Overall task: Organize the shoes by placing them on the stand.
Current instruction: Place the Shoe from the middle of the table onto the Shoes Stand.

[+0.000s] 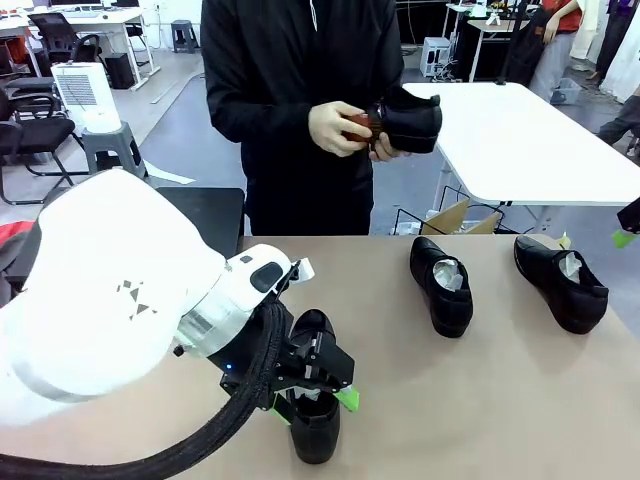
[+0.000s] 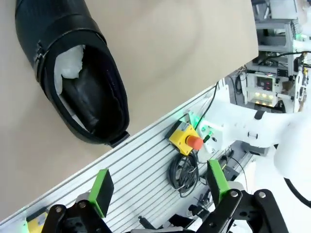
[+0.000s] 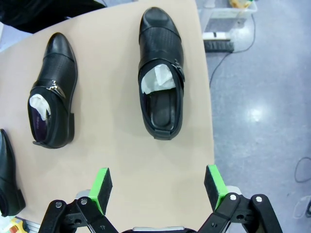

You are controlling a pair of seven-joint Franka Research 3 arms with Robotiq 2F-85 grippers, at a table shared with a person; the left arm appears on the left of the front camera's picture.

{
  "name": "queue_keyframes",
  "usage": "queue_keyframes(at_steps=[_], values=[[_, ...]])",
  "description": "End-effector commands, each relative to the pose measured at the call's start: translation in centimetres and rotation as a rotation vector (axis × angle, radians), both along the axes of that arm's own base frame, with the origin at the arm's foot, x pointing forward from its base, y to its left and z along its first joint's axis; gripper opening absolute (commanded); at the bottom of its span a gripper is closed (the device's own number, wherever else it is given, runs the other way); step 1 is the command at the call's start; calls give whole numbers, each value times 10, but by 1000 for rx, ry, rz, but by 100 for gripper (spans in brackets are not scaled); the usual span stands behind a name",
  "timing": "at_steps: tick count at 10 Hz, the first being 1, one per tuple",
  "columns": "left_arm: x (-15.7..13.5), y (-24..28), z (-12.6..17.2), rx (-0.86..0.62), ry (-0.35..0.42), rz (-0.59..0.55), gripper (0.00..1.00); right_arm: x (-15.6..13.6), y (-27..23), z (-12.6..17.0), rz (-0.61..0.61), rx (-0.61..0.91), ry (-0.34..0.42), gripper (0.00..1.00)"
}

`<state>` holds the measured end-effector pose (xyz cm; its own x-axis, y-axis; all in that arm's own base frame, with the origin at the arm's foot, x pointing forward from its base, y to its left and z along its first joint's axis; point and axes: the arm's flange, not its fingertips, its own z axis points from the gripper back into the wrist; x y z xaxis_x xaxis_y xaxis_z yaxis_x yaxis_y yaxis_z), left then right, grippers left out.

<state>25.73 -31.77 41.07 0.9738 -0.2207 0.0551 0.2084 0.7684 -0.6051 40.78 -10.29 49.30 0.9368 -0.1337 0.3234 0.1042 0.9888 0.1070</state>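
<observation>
While the person at 12 o'clock holds one shoe [image 1: 410, 122] and a brush [image 1: 358, 124], I log three more on the table [image 1: 420, 400]: near shoe [image 1: 316, 438] at 6, mid shoe [image 1: 440, 285] at 1, right shoe [image 1: 560, 280] at 2. Left gripper [image 1: 314, 402] hangs by the near shoe, right gripper [image 3: 158, 184] above the other pair. Both are spread wide, with nothing between the pads. Yellow stop box [image 2: 183, 137] on the rail at 6; print too small to read.

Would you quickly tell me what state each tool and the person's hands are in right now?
Left tool: open, empty.
Right tool: open, empty.
Person's hands: holding a shoe and a reddish-brown brush.
</observation>
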Motion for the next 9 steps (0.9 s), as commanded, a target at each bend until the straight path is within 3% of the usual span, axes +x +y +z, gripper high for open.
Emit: queue_keyframes(at_steps=[1,6,9], values=[[0,-20,1,36,-50,47,100,0,-2,0,9,-10,-2,100],[16,-85,0,227,-198,182,100,0,-2,0,9,-10,-2,100],[20,-91,-6,284,-189,235,100,0,-2,0,9,-10,-2,100]])
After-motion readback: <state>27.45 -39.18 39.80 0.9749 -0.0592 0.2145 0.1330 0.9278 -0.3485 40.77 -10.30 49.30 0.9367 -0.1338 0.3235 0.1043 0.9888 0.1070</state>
